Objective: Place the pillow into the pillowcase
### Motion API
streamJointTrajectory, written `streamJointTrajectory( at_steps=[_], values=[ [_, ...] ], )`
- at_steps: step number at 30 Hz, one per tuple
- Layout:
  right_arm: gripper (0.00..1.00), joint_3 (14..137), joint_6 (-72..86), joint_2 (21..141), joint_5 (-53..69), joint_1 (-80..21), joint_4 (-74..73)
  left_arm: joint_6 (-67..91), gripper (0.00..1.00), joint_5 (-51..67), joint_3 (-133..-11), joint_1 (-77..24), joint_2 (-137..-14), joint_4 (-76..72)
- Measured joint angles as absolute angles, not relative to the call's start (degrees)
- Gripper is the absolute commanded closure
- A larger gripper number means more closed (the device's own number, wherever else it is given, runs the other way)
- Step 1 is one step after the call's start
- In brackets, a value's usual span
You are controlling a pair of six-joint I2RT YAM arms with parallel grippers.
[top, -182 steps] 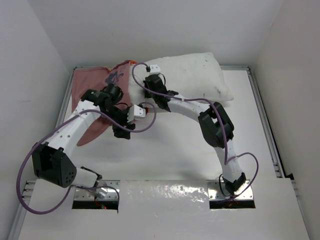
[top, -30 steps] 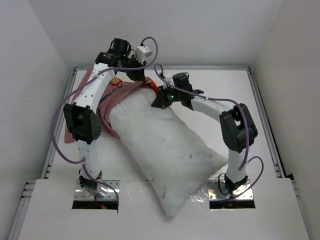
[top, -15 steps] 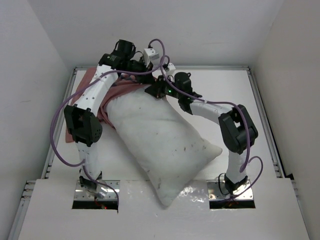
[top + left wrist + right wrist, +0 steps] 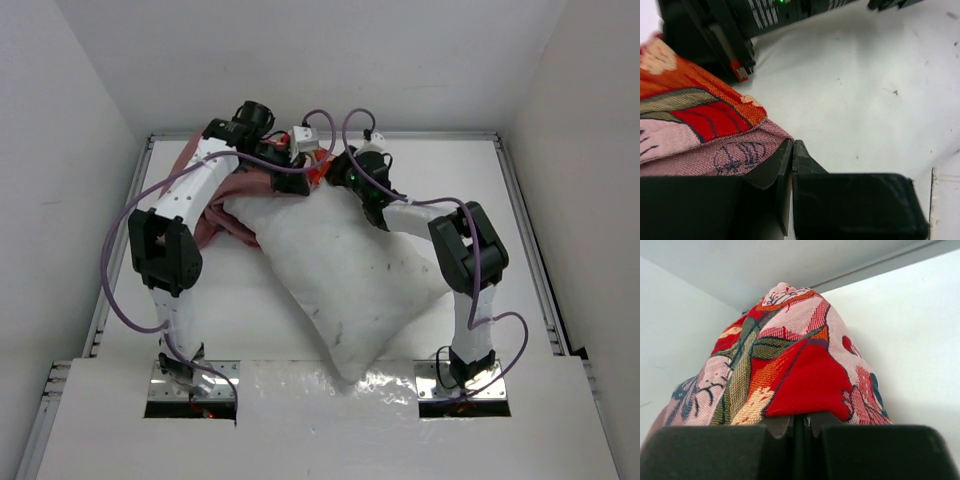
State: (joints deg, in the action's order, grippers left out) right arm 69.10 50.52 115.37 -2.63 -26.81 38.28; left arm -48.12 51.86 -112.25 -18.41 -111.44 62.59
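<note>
The white pillow (image 4: 340, 270) lies slantwise across the table, its far end at the back middle. The red printed pillowcase (image 4: 235, 195) is bunched over that end and trails to the left. My left gripper (image 4: 303, 160) and right gripper (image 4: 330, 175) meet at the back, tips close together. In the left wrist view the gripper (image 4: 792, 145) has its jaws a hair apart, with the pillowcase (image 4: 690, 125) hem at the tips. In the right wrist view the gripper (image 4: 802, 419) is nearly closed, and the pillowcase (image 4: 790, 370) rises straight from the tips.
White walls close in the table at the back and both sides, near both grippers. The right arm's dark wrist (image 4: 740, 20) is just beyond the left fingers. A raised white ledge (image 4: 330, 400) runs along the near edge under the pillow's near corner.
Both grippers have drawn together toward the back middle. The pillow's far end has shifted right, and more of the pillowcase is gathered at its left side. Thin slits now show between both pairs of jaws.
</note>
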Motion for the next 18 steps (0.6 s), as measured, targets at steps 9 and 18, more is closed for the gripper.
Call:
streamJointTrajectory(
  at_steps=[9,18],
  values=[
    [0.02,80.66,30.72,115.00,0.23,-22.65,18.28,-42.63,0.63,46.85,-114.93,-18.48,-110.52,64.90],
    [0.17,80.93,12.95,100.92,1.65,-23.88,-7.40,-35.11,0.66,26.98,-95.88,-0.54,-92.16,56.21]
  ],
)
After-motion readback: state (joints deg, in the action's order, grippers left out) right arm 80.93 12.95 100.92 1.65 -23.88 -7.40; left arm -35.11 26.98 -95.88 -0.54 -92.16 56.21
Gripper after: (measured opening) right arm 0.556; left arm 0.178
